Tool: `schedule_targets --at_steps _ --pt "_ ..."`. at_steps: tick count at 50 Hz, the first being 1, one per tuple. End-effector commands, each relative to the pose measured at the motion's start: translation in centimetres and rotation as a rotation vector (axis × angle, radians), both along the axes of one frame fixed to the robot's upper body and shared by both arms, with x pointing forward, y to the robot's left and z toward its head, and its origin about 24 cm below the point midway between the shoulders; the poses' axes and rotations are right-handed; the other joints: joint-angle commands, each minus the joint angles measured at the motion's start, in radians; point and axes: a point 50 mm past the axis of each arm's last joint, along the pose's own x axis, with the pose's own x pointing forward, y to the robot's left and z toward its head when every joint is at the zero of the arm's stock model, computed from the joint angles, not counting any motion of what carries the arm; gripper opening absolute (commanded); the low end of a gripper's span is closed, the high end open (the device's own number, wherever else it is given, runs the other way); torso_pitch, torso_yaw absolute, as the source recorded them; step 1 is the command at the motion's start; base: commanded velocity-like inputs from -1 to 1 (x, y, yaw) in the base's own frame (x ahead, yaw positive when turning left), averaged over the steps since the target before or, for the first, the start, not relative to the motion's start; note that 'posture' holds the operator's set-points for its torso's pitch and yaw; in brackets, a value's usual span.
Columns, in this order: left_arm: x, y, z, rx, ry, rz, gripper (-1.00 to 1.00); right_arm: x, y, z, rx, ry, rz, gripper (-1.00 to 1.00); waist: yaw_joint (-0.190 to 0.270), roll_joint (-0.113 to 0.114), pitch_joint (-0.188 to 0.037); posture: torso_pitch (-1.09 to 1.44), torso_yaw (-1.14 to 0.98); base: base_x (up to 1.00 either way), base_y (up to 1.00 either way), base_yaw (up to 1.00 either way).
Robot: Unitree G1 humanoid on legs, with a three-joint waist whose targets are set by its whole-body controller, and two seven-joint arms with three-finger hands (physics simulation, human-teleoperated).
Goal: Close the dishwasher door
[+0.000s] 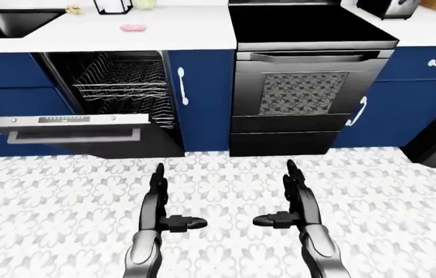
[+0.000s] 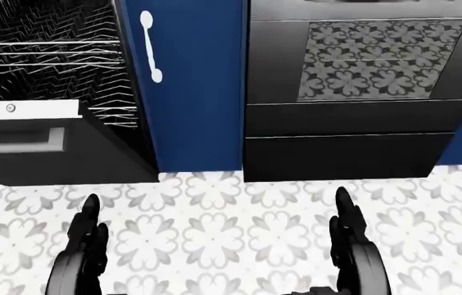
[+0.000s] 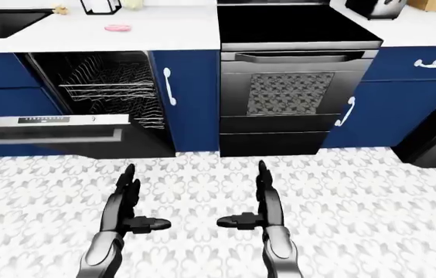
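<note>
Right now the dishwasher door (image 1: 71, 132) hangs open. Both hands, left hand (image 1: 154, 200) and right hand (image 1: 297, 200), are spread and empty. Next, I think, step left and push it up.

The dishwasher door (image 1: 71, 128) hangs lowered at the left of the left-eye view, projecting over the floor (image 1: 226, 185) below the open dishwasher cavity. Wire racks (image 1: 121, 87) sit inside the cavity, above the door. A narrow cabinet (image 1: 200, 98) stands between the dishwasher and the oven (image 1: 303, 98), which lies to its right. The cooktop (image 1: 307, 26) sits on the oven. A countertop (image 1: 156, 32) runs above the dishwasher, with a sink (image 1: 9, 23) at its left end. The left hand (image 1: 158, 200) and right hand (image 1: 295, 200) hang over the floor, well apart from the door, fingers spread, holding nothing.
</note>
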Motion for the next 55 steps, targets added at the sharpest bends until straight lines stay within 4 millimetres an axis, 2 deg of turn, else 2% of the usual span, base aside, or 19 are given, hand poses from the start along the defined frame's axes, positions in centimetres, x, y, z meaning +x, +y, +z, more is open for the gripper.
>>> schedule_targets --at_steps 1,3,4,5,7,8,28,29,31,38,47,49,52,53,55 --pt "0.7 -0.3 3.5 0.043 -0.194 -0.011 1.0 1.2 0.2 3.5 -0.089 -0.162 -0.02 1.0 -0.002 -0.008 -0.001 0.0 0.0 0.0 0.0 0.0" --pt "0.8 0.1 3.7 0.045 -0.199 0.003 1.0 1.2 0.4 3.5 -0.101 -0.161 -0.017 1.0 0.01 -0.002 -0.061 0.0 0.0 0.0 0.0 0.0" --pt "0.8 0.2 4.0 0.042 -0.205 0.008 1.0 1.2 0.6 3.3 -0.132 -0.15 -0.005 1.0 0.01 -0.001 -0.052 0.0 0.0 0.0 0.0 0.0" --pt "0.8 0.3 4.2 0.044 -0.217 0.017 1.0 1.2 0.7 3.2 -0.118 -0.152 0.002 1.0 0.009 -0.006 -0.016 0.0 0.0 0.0 0.0 0.0" --pt "0.8 0.3 4.2 0.047 -0.225 0.021 1.0 1.1 0.9 3.3 -0.106 -0.154 0.012 1.0 0.008 -0.007 -0.069 0.0 0.0 0.0 0.0 0.0" --pt "0.8 0.3 4.2 0.042 -0.224 0.023 1.0 1.1 0.9 3.3 -0.106 -0.153 0.012 1.0 0.009 -0.007 -0.075 0.0 0.0 0.0 0.0 0.0" --pt "0.5 0.0 4.2 0.05 -0.227 0.015 1.0 0.6 1.0 3.4 -0.145 -0.181 0.024 1.0 0.007 -0.002 -0.09 0.0 0.0 0.0 0.0 0.0" --pt "0.5 0.0 4.2 0.049 -0.227 0.014 1.0 0.5 1.0 3.4 -0.144 -0.181 0.025 1.0 0.009 0.004 -0.104 0.0 0.0 0.0 0.0 0.05" --pt "0.6 0.0 4.0 0.05 -0.224 0.016 1.0 0.6 1.0 3.2 -0.143 -0.179 0.025 1.0 0.011 0.006 -0.081 0.0 0.0 0.0 0.0 0.15" --pt "0.6 0.0 3.9 0.054 -0.222 0.014 1.0 0.5 1.0 3.1 -0.144 -0.177 0.03 1.0 0.02 0.001 -0.065 0.0 0.0 0.0 0.0 0.35" --pt "0.6 0.1 4.0 0.055 -0.224 0.015 1.0 0.6 1.3 3.2 -0.141 -0.176 0.04 1.0 0.03 0.017 -0.059 0.0 0.0 0.0 0.0 0.47" --pt "0.6 0.0 3.9 0.055 -0.223 0.012 1.0 0.6 1.3 3.3 -0.141 -0.178 0.041 1.0 0.031 0.008 -0.057 0.0 0.0 0.0 0.0 0.46" --pt "0.6 0.0 3.9 0.061 -0.225 0.011 1.0 0.6 1.4 3.2 -0.141 -0.176 0.042 1.0 0.029 -0.033 -0.043 0.0 0.0 0.0 0.0 0.47" --pt "0.6 0.0 3.9 0.061 -0.225 0.011 1.0 0.6 1.3 3.1 -0.14 -0.175 0.042 1.0 0.03 -0.039 -0.041 0.0 0.0 0.0 0.0 0.47" --pt "0.6 0.0 3.9 0.061 -0.226 0.011 1.0 0.5 1.3 3.3 -0.14 -0.176 0.042 1.0 0.021 -0.024 -0.048 0.0 0.0 0.0 0.0 0.47"
